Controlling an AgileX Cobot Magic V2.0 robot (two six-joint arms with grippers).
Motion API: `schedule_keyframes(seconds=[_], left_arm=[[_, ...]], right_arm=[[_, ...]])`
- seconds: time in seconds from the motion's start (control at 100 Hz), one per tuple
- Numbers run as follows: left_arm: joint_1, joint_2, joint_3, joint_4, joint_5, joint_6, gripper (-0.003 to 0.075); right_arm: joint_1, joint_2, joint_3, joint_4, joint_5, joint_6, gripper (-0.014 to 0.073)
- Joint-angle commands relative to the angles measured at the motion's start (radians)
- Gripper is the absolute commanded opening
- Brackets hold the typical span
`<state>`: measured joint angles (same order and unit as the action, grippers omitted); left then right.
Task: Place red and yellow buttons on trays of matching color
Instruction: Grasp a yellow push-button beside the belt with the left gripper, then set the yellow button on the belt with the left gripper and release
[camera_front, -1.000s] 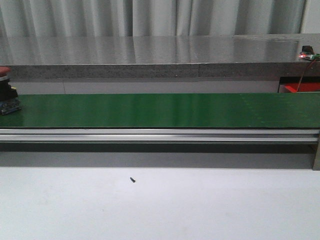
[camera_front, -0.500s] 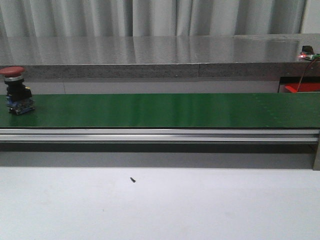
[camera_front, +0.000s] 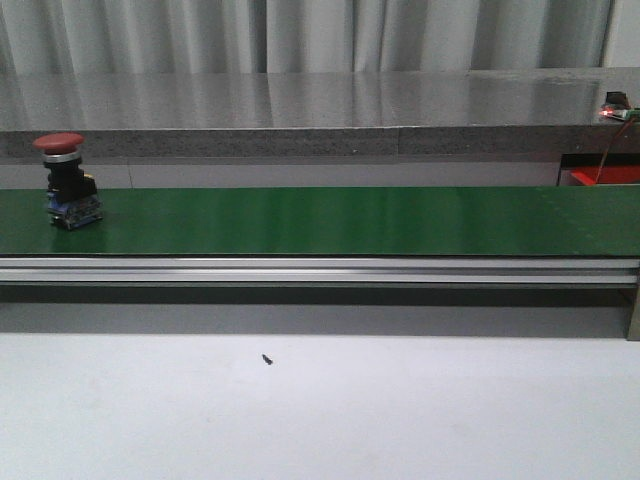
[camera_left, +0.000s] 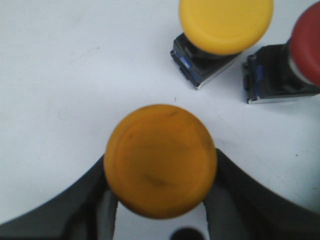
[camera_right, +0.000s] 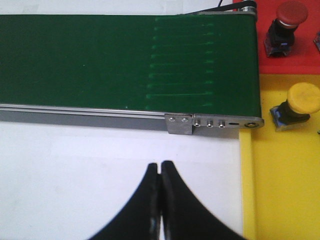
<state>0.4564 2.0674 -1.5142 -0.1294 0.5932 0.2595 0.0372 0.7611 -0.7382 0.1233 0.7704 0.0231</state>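
So the left pincer (camera_left: 161, 210) is clamped on a yellow button (camera_left: 160, 160), one dark finger (camera_left: 85, 200) on each side of it, held over the white table (camera_left: 60, 60). Just past its tips, two more buttons sit on that table: another yellow one (camera_left: 226, 24) and, right beside it, a red one (camera_left: 306, 47) cut off by the frame edge.

The right pincer (camera_right: 160, 172) is pressed together with nothing in it, hovering over white tabletop just short of the green belt (camera_right: 100, 60). Off to its side there's a yellow tray (camera_right: 280, 170) with a yellow button (camera_right: 297, 106) on it, and beyond that a red tray (camera_right: 300, 55) carrying a red button (camera_right: 285, 22).

From the front, another red button (camera_front: 66, 180) stands upright on the belt, way over at the left end.
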Motion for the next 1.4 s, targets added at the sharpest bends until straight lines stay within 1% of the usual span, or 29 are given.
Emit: schedule_keyframes(seconds=[0.0, 0.13, 0.38, 0.54, 0.73, 0.85, 1.08, 1.18, 1.29, 1.35, 1.39], left_arm=[[0.001, -0.111, -0.023, -0.014, -0.014, -0.01, 0.0179], [0.001, -0.175, 0.012, -0.014, 0.0, -0.013, 0.0179], [-0.001, -0.34, 0.145, -0.027, -0.001, -0.013, 0.0179], [-0.049, -0.422, 0.195, -0.044, -0.009, -0.013, 0.0179], [-0.161, -0.422, 0.195, -0.041, 0.0, -0.013, 0.0179], [-0.21, -0.422, 0.195, -0.041, -0.008, -0.013, 0.0179], [-0.244, -0.382, 0.195, -0.043, 0.031, -0.013, 0.0179], [-0.244, -0.359, 0.195, -0.072, 0.052, -0.013, 0.018], [-0.244, -0.349, 0.196, -0.072, 0.052, -0.013, 0.018], [-0.244, -0.349, 0.196, -0.072, 0.052, -0.008, 0.0188], [-0.244, -0.349, 0.196, -0.072, 0.052, -0.005, 0.0217]], right_arm=[[-0.001, -0.004, -0.025, -0.005, -0.058, -0.006, -0.0106], [-0.001, -0.004, -0.025, -0.005, -0.058, -0.006, -0.0106], [-0.001, -0.004, -0.025, -0.005, -0.058, -0.006, -0.0106], [-0.001, -0.004, -0.025, -0.005, -0.058, -0.006, -0.0106], [-0.001, -0.004, -0.025, -0.005, -0.057, -0.006, -0.0106], [-0.001, -0.004, -0.025, -0.005, -0.057, -0.006, -0.0106], [-0.001, -0.004, -0.025, -0.005, -0.058, -0.006, -0.0106], [-0.001, -0.004, -0.025, -0.005, -0.058, -0.006, -0.0106], [-0.002, -0.004, -0.025, -0.005, -0.058, -0.006, -0.0106], [-0.002, -0.004, -0.025, -0.005, -0.058, -0.006, -0.0106], [-0.002, -0.004, -0.025, -0.005, -0.058, -0.006, -0.0106]])
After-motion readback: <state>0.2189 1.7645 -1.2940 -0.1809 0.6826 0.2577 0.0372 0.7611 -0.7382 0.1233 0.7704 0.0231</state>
